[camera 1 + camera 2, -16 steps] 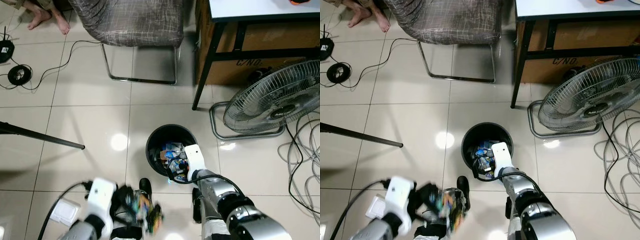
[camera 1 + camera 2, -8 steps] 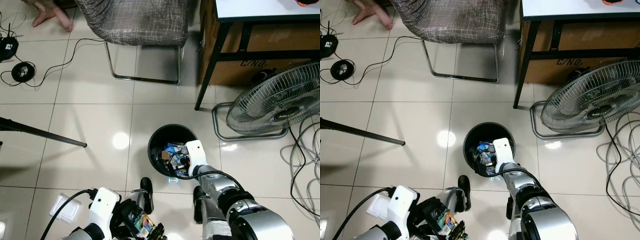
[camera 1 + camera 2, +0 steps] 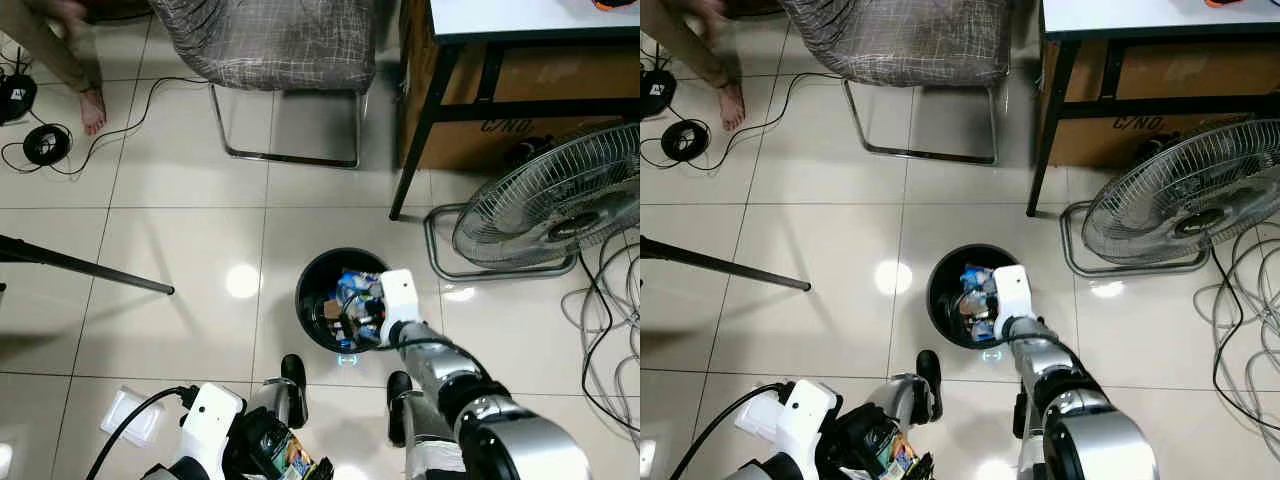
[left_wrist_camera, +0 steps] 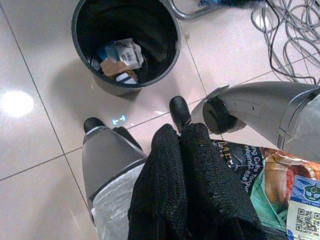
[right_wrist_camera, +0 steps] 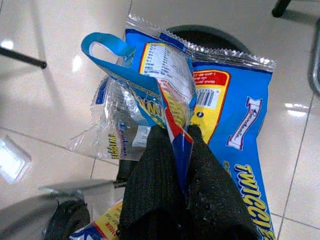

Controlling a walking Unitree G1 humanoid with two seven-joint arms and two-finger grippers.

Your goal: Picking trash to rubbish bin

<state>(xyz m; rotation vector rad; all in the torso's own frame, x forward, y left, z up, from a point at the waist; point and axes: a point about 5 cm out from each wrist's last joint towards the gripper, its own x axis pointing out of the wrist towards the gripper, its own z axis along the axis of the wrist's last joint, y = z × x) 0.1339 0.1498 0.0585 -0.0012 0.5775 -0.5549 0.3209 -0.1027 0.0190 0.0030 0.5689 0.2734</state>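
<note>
- Right now the right tool [image 5: 182,150] hangs over the bin [image 3: 312,285], its fingers [image 5: 220,195] pinched together on a blue wrapper [image 5: 220,115].
- A clear crinkled wrapper [image 5: 112,132] bunches against the blue one, just beside the same fingers; whether it is clamped too, I cannot tell.
- The bin is black and round, and stands on the tiled floor [image 3: 180,240] between the robot's feet and the chair [image 3: 270,40].
- Inside the bin lie several wrappers and small cartons [image 4: 120,57], heaped toward one side.
- The left tool [image 4: 177,150] sits low by the robot's body, near the left foot [image 3: 292,372], its fingers pressed together.
- A colourful snack packet [image 4: 270,175] lies against the left tool's fingers; the grip itself is hidden, so I cannot tell whether it is clamped.
- A floor fan [image 3: 545,200] stands to the right of the bin, near it but apart.
- Grey cables [image 3: 610,320] loop on the floor beside the fan.
- A tabletop [image 3: 520,15] on black legs stands behind the fan, with a cardboard box [image 3: 500,125] under it.
- A person's bare foot [image 3: 92,108] rests on the floor at far left, near a coiled black cable [image 3: 40,145].
- A dark table leg stands on the floor at left.
- A white socket block [image 3: 130,415] lies on the floor by the left arm.
</note>
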